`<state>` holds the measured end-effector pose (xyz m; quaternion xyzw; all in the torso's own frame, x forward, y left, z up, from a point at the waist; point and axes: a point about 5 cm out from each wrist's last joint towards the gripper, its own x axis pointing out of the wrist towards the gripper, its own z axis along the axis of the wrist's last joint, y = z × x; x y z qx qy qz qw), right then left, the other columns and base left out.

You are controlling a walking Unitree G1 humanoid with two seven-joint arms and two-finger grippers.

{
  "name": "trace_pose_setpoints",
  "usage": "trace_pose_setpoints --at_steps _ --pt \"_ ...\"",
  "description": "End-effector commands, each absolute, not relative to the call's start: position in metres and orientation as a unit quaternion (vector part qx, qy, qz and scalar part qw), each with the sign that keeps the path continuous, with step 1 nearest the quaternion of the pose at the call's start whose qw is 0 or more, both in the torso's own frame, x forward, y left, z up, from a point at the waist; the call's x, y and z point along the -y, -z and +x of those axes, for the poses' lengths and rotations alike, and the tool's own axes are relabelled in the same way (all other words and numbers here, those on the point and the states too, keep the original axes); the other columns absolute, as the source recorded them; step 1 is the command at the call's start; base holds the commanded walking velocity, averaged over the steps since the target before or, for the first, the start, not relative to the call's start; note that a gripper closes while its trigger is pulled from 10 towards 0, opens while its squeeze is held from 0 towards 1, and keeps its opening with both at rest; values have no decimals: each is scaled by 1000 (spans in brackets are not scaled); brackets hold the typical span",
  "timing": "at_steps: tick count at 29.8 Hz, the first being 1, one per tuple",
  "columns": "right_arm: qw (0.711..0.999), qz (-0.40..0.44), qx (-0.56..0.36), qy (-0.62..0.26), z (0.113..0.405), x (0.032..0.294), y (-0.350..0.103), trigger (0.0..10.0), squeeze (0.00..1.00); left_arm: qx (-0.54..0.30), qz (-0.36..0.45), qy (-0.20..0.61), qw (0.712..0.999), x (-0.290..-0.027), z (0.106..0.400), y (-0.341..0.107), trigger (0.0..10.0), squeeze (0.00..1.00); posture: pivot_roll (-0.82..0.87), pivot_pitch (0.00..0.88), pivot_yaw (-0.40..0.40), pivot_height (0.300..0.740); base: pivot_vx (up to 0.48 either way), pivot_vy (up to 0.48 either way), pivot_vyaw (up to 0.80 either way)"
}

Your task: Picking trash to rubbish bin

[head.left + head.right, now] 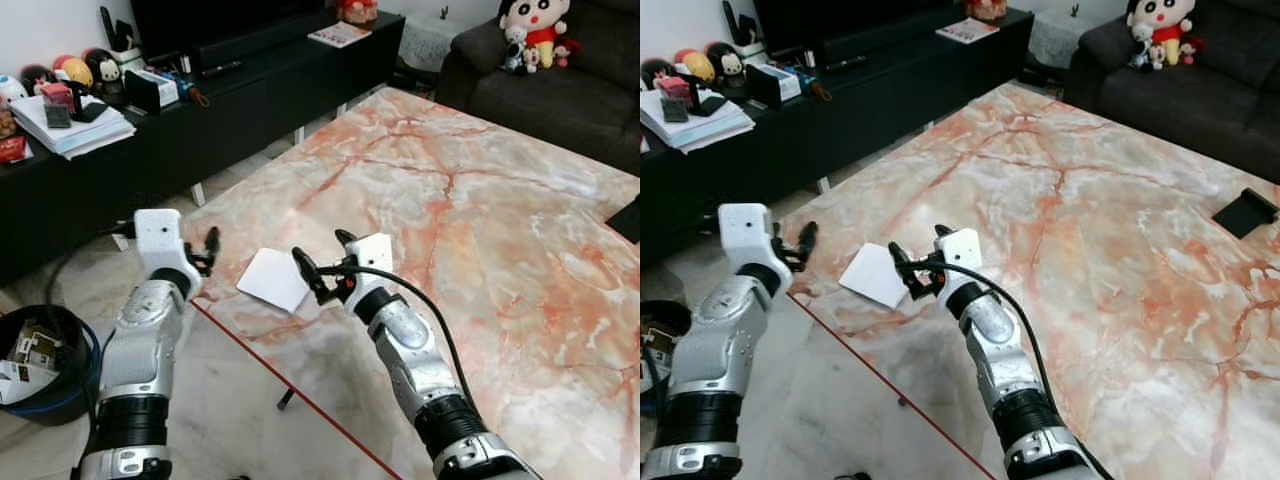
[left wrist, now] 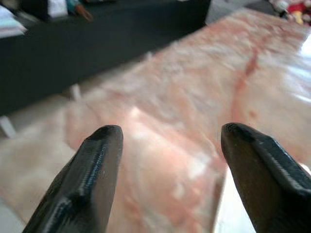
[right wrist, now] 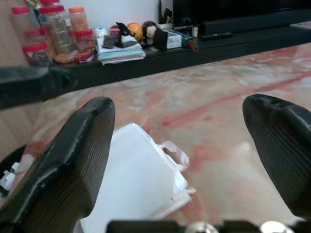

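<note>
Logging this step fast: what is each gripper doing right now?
Left gripper: open, holding nothing, at the marble table corner.
Right gripper: open, holding nothing, just beside the white paper.

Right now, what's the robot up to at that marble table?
It is clearing trash. The right gripper is open, right at the edge of a white piece of paper lying near the corner of the marble table, not yet holding it. The left gripper hovers open beside the same corner. A black rubbish bin with some trash in it stands on the floor to the robot's left.
</note>
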<state>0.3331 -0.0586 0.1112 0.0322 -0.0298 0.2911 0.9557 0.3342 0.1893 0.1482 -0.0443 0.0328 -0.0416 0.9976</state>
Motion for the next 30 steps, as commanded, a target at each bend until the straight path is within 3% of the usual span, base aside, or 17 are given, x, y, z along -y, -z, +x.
trace_pose_setpoints --at_steps 1,19,20,21,22,30 --pt "957 26 30 -288 335 60 -112 10000 0 -32 -44 64 996 -184 337 -149 10000 1000 46 70 -67 740 0 0 0" --pt "956 -71 26 -284 333 62 -103 10000 0 -34 -27 120 992 -179 351 -153 10000 1000 43 75 -67 740 0 0 0" --pt "955 -79 28 -284 332 62 -103 10000 0 -36 -26 126 991 -177 352 -152 10000 306 43 75 -67 740 0 0 0" --pt "955 -79 28 -284 332 62 -103 10000 0 -36 -26 126 991 -177 352 -152 10000 306 43 75 -67 740 0 0 0" --pt "953 -95 31 -285 331 62 -101 10000 0 -43 -15 163 986 -167 352 -151 10000 0 52 78 -71 740 0 0 0" --pt "941 -204 45 -267 332 65 -97 10000 0 -46 -9 215 975 -148 356 -152 10000 0 42 80 -66 740 0 0 0"
